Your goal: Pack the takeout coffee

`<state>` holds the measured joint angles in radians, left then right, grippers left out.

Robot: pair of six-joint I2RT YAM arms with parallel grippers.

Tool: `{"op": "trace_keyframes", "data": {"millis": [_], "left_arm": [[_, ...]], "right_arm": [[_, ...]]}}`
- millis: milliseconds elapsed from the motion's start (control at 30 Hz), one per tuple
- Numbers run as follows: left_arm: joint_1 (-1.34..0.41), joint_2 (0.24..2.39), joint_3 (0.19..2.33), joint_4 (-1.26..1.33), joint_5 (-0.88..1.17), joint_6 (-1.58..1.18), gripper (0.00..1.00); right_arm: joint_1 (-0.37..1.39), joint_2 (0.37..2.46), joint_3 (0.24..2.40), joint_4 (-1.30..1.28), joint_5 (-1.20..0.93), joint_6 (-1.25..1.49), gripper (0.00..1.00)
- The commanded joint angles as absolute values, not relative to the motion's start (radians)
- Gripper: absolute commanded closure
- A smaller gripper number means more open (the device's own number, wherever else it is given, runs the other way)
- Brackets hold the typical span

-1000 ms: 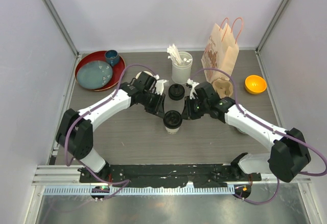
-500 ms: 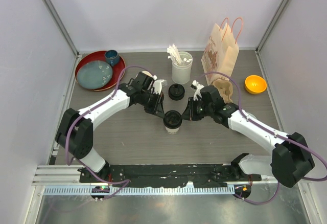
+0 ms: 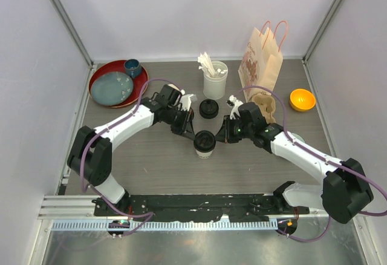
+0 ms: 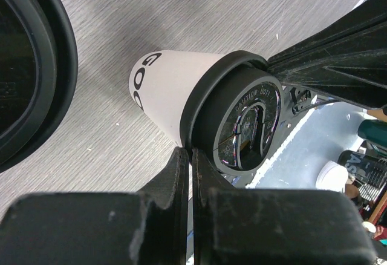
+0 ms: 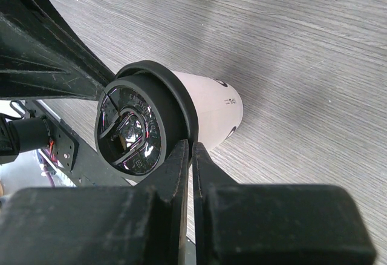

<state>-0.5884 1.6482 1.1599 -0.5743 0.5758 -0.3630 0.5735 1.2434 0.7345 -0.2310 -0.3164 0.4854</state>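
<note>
inspector: state of the hands?

assistant: left hand [image 4: 186, 156]: fingers pressed together, nothing between them. the tips rest against the rim of the black lid [image 4: 242, 126]. right hand [image 5: 188, 150]: also closed to a sliver and empty, with its tips against the same rim from the opposite side.

inspector: so neither has hold of a cup?

assistant: correct. the first cup [image 4: 172, 89] stands upright on the surface [image 3: 151, 162], directly at both sets of tips. it is flanked by the two hands, not gripped by either.

inspector: and the other one?

assistant: the second cup [image 3: 208, 109], also lidded, stands just beyond the gap between the two hands. it touches neither.

inspector: what do you mark as done?

assistant: lidding, in my judgement. both cups carry a black lid. the one between the hands looks level on its cup, but whether it is snapped fully home cannot be told from these views. closed tips on the rim suggest a seating or checking touch.

inspector: outstanding items?

assistant: the packing itself. the pulp carrier [image 3: 264, 103] sits just behind the right hand, at its wrist side, with no cup seen in it. the paper bag [image 3: 261, 59] stands beyond that, farther from the hand. both cups are on the surface, in neither carrier nor bag. i assess the task at about the halfway mark. each cup has yet to be grasped, lifted and set in place, and for that a hand must first open around the cup wall.
</note>
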Motion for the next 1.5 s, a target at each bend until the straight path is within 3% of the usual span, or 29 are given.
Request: {"op": "trace_keyframes", "data": {"millis": [0, 333, 833, 1467], "left_arm": [[-0.64, 1.795, 1.101, -0.583, 0.457, -0.318, 1.0], [-0.64, 1.623, 1.16, -0.561, 0.548, -0.315, 1.0], [-0.617, 1.591, 1.197, -0.592, 0.569, -0.305, 0.85], [-0.591, 1.578, 1.262, -0.637, 0.572, -0.296, 0.82]], "right_arm": [[0.591, 1.316, 0.681, -0.393, -0.225, 0.44, 0.99], [0.591, 1.348, 0.859, -0.419, -0.255, 0.37, 0.94], [0.591, 1.357, 0.969, -0.469, -0.267, 0.345, 0.81], [0.545, 1.391, 1.065, -0.512, -0.305, 0.295, 0.75]]}}
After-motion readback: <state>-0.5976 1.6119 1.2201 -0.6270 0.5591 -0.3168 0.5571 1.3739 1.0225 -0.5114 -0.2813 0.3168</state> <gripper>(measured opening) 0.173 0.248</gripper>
